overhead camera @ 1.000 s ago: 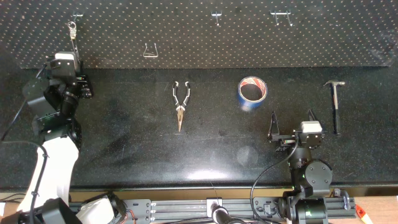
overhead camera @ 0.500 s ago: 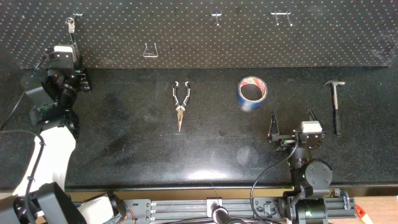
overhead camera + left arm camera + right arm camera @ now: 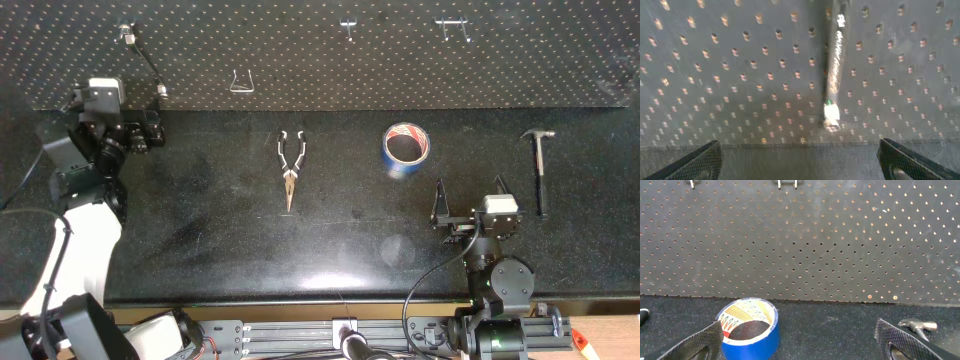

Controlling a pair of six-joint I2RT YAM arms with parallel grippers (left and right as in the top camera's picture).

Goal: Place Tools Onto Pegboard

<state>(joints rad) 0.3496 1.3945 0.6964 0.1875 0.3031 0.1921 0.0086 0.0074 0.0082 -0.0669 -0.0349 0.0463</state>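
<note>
Swung off its near-vertical hang of a second ago, the slim dark tool (image 3: 143, 62) now slants down and to the right across the pegboard (image 3: 400, 60), its top caught at a peg near the board's upper left corner. The left gripper (image 3: 148, 132) has shifted a little to the right along the board's foot. Its fingers stand wide apart with nothing between them, and the left wrist view shows the tool against the perforated panel, clear of both fingertips.

The right gripper (image 3: 469, 198) sits over the black table (image 3: 200, 230) near its own base. Its fingers are spread wide and empty too, and they face the blue tape roll (image 3: 406, 148).

Three tools lie on the table below the board: the pliers (image 3: 290, 165) near the middle, the tape roll to their right and the hammer (image 3: 539, 170) at far right. Bare hooks (image 3: 452, 27) wait along the board's top row.

By these pictures the first hanging looks done and let go, with most of the job ahead. The next move appears to call for the left arm to draw back without brushing the hung tool, then drop over the pliers, the nearest piece to it. The slanting tool may not yet be at rest on its peg, so any contact could unseat it
</note>
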